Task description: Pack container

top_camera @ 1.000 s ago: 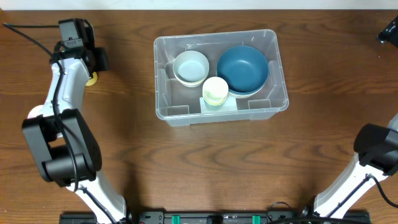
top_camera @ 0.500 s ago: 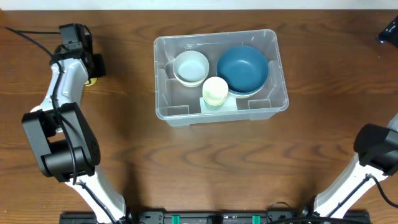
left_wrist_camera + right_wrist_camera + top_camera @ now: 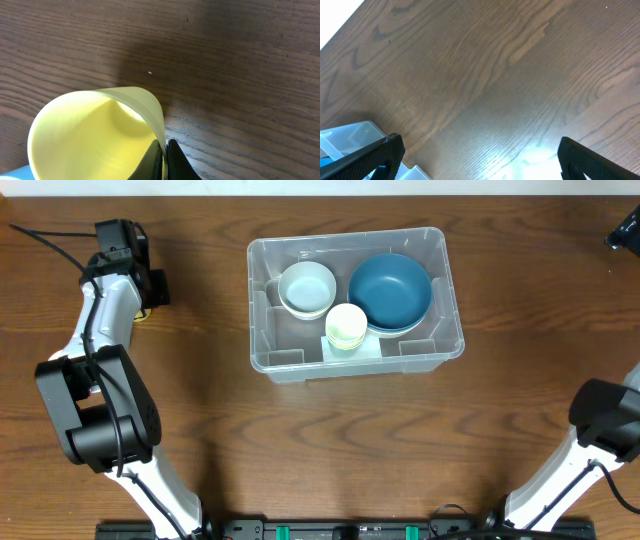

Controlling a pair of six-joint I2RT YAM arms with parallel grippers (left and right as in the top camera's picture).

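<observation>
Clear plastic with rounded corners, that's the container [image 3: 285, 365]; it sits on the wooden table [image 3: 330, 450], roughly between the two arms. Inside it there's a white bowl [image 3: 307, 287] toward its left end, a big blue bowl [image 3: 390, 292] filling its right end, and a pale yellowish cup [image 3: 346, 325] just in front of where the bowls meet; so it's partly packed.

Well off the container's left end is the left gripper [image 3: 165, 150]; the wrist view shows it pinched tight on the thin wall of a yellow cup [image 3: 95, 135], one finger inside the rim and one outside. The cup's mouth faces the camera; whether it stands dead upright I can't tell.

Far off the container's right end, the right gripper [image 3: 480, 145] is spread wide with nothing between its fingers, only bare wood under it.

My read: the step in hand is picking up the yellow cup. The grip looks made, the lift not yet begun. The next move calls for raising it clear of the table, carrying it over the container's left wall and lowering it into free space, or nesting it in the other cup. A pinch on a thin rim could slip or let the cup swing, so slow and level seems wise.
</observation>
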